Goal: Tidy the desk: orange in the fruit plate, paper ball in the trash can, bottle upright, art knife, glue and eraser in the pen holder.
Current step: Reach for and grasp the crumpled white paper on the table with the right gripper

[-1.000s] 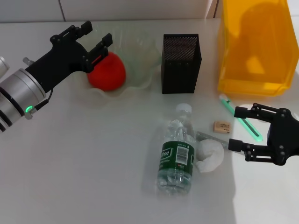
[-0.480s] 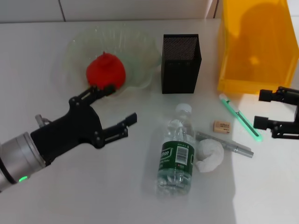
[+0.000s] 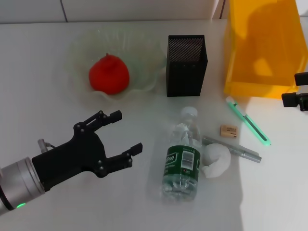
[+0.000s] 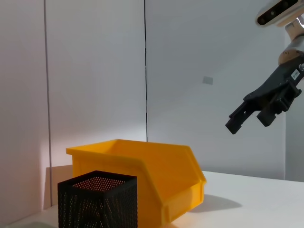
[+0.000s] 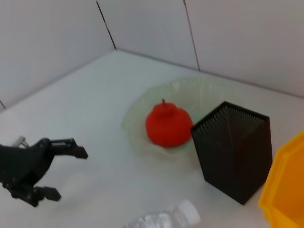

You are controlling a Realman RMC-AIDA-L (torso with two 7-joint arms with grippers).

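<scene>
I see my left gripper [image 3: 120, 132] hovering over the near-left of the white desk [image 3: 38, 86], fingers spread wide and holding nothing. My right gripper [image 3: 299, 90] sits at the far right edge; I cannot tell how its fingers stand. The red-orange round fruit [image 3: 109, 73] lies in the pale green ruffled glass plate [image 3: 144, 50] at far left. The black mesh pen holder [image 3: 186, 65] stands right of it, then the yellow plastic bin [image 3: 262, 45]. The clear plastic bottle with a green label [image 3: 183, 156] lies on its side, the white crumpled paper ball [image 3: 216, 160] touching it. Near are the grey glue stick [image 3: 238, 151], beige eraser [image 3: 228, 131] and green art knife [image 3: 248, 121].
</scene>
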